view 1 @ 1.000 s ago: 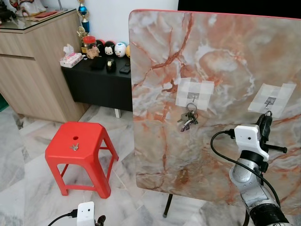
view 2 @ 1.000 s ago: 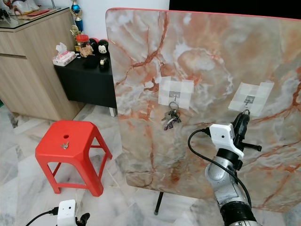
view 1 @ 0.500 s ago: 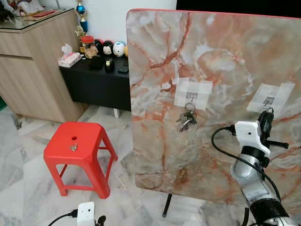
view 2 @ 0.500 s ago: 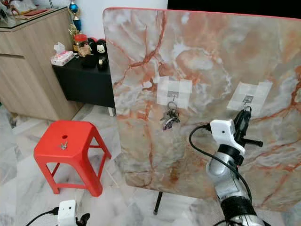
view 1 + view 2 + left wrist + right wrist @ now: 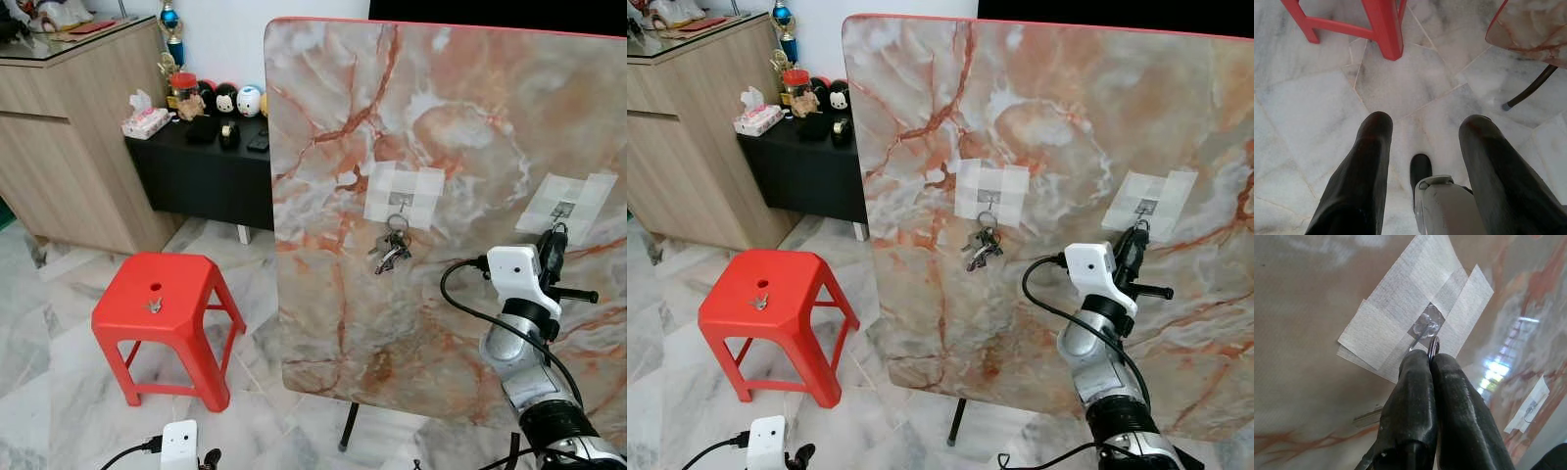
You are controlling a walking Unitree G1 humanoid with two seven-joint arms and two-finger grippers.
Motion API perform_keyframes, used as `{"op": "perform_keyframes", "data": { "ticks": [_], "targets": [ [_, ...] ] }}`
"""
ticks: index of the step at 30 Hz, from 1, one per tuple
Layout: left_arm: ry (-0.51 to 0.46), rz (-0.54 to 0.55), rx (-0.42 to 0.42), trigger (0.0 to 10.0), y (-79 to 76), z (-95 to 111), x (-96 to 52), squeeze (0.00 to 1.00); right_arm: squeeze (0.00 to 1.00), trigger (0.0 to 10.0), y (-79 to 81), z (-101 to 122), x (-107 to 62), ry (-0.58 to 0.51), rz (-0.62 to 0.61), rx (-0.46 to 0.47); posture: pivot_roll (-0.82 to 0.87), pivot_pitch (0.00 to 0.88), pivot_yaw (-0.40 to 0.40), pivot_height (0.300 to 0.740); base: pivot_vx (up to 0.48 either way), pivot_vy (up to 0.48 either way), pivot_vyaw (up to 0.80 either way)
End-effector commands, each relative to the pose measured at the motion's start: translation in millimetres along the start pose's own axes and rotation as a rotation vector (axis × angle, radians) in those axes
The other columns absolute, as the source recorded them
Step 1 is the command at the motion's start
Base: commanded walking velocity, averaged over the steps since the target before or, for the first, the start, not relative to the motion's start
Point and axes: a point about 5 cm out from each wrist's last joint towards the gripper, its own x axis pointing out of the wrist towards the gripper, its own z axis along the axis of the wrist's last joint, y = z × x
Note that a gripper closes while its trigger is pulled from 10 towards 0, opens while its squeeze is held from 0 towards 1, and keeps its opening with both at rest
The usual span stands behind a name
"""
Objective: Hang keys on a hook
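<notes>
The right claw (image 5: 1429, 363) is up against the tipped-up marble bench top (image 5: 460, 117), fingers pinched tight on a thin metal key ring (image 5: 1433, 346). The ring pokes out just past the fingertips, just beside the wire of the small hook (image 5: 1421, 333), which is held on by criss-crossed strips of white tape (image 5: 1400, 308). Whether the ring is actually over the hook, I cannot tell. A flat key (image 5: 1367, 418) shows beside the fingers, lower down against the marble.

From the head view, the right claw (image 5: 556, 241) sits just below the right-hand tape patch (image 5: 578, 203). Over to the left on the same slab, a second taped hook (image 5: 400, 200) carries a bunch of keys (image 5: 392, 250) dangling freely.

On the red stool (image 5: 162, 313), another small key (image 5: 154, 306) lies on the seat near its centre hole.

The left claw (image 5: 1422, 147) hangs low over the marble floor (image 5: 1312, 112), fingers spread wide apart, gripping nothing, the stool's leg (image 5: 1386, 27) ahead of it.
</notes>
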Motion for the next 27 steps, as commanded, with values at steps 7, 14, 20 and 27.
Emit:
{"op": "perform_keyframes", "data": {
  "ticks": [7,14,20,27],
  "targets": [
    [0.026,-0.006,0.01,10.0,-0.5,-4.2,-0.6,0.0,0.0,10.0,-3.1,-0.4,7.5,0.019,-0.009,-0.001,0.0,0.0,-0.033,0.74,0.0,0.0,0.0],
    [0.026,-0.007,0.009,10.0,-0.8,-3.7,-0.4,0.0,0.0,10.0,-2.7,-0.9,8.3,0.025,-0.006,-0.003,0.0,0.0,-0.032,0.74,0.0,0.0,0.0],
    [0.026,-0.01,0.007,10.0,-1.4,-3.4,-0.2,0.0,0.0,10.0,-1.8,-0.9,9.5,0.026,0.006,-0.001,0.0,0.0,-0.032,0.74,0.0,0.0,0.0],
    [0.024,-0.015,0.007,10.0,-2.5,-3.1,-0.2,0.0,0.0,10.0,-1.1,0.5,10.0,0.02,0.01,0.002,0.0,0.0,-0.032,0.74,0.0,0.0,0.0]
  ]
}}
